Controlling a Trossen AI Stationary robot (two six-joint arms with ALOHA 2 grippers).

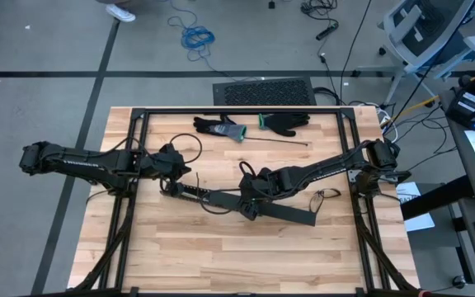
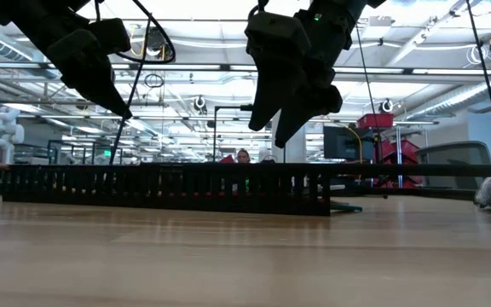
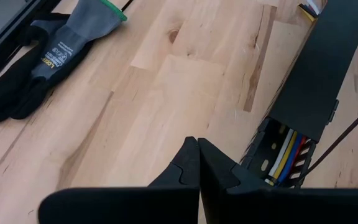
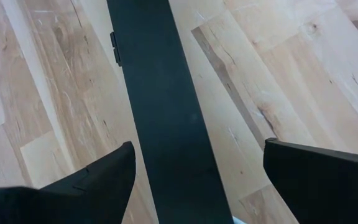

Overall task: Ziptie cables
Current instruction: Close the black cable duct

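High view: a long black slotted duct lies across the middle of the wooden counter. The left end effector sits just beside the duct's left end. The right end effector is positioned directly over the duct's middle section. Two dark gloves lie near the counter's far edge, with a thin black ziptie just in front of them.

Low view: the duct rests flat on the counter. Both end effectors hang above it, neither touching it. The right end effector shows its fingers spread apart.

Left wrist view: the left end effector is clenched, fingertips pressed together with nothing between them. Just beside it is the open end of the duct, and the cables, white, yellow, blue and red, lie inside that channel. One glove lies well apart on the counter.

Right wrist view: the right end effector is released, fingers wide, straddling the duct's black cover without contact. It grasps nothing.
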